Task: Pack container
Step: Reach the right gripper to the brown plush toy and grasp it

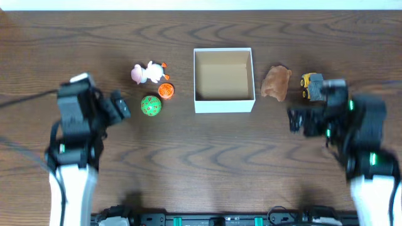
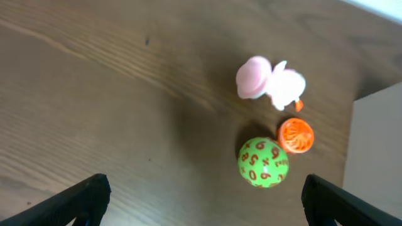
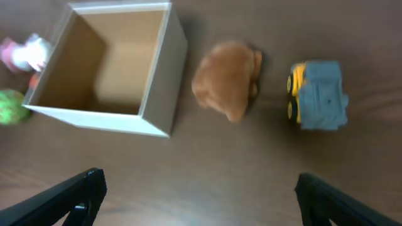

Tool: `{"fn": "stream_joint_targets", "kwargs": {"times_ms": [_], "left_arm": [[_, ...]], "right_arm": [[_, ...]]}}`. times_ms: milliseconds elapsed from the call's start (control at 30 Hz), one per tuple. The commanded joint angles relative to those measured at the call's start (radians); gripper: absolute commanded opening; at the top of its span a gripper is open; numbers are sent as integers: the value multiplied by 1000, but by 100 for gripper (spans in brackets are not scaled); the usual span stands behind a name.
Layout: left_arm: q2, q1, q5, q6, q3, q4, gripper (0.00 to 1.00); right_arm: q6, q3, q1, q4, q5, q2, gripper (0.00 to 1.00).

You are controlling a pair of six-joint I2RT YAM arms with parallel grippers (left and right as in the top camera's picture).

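The container point(image 1: 224, 107) is a square white-walled box with a tan inside, empty, at the table's middle back; it also shows in the right wrist view point(image 3: 164, 69). Left of it lie a pink and white toy point(image 1: 146, 73), an orange toy fruit half and a green numbered ball point(image 1: 151, 105), all seen in the left wrist view too: toy point(image 2: 270, 81), orange fruit half, green ball point(image 2: 263, 162). Right of it lie a brown plush point(image 1: 276, 82) point(image 3: 225, 86) and a grey and yellow toy truck point(image 1: 311, 86) point(image 3: 318, 94). My left gripper point(image 1: 120, 105) point(image 2: 204, 201) is open, left of the green ball. My right gripper point(image 1: 295, 119) point(image 3: 201, 198) is open, near the plush.
The dark wooden table point(image 1: 207, 163) carries everything. A pale strip runs along its far edge point(image 1: 201, 5). Black fixtures sit at the front edge point(image 1: 213, 220). A cable trails at the left point(image 1: 19, 99).
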Motion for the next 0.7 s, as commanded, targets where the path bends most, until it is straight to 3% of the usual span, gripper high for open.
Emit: {"fn": "stream_joint_targets", "kwargs": {"times_ms": [0,200,333,400,500,667], "left_arm": [[133,-2,4,-9,95,-27,98],[256,-2,3,-9,150,-31,98],[280,-2,3,-8,150,-33,98],[282,-2,3,-8,149,-35,98],[282,-2,3,-9,149,-46,98],[282,-2,3,-9,149,-52,98]], "right_arm": [[-54,227,-7,-89,66,249,99],[-53,586,0,-294,41,581,99],[-34,644,16,-256,-189,692,99],[-34,645,30,-208,-214,720,99],[52,645,107,-154,67,764,99],[113,645,206,-102,350,836,99]]}}
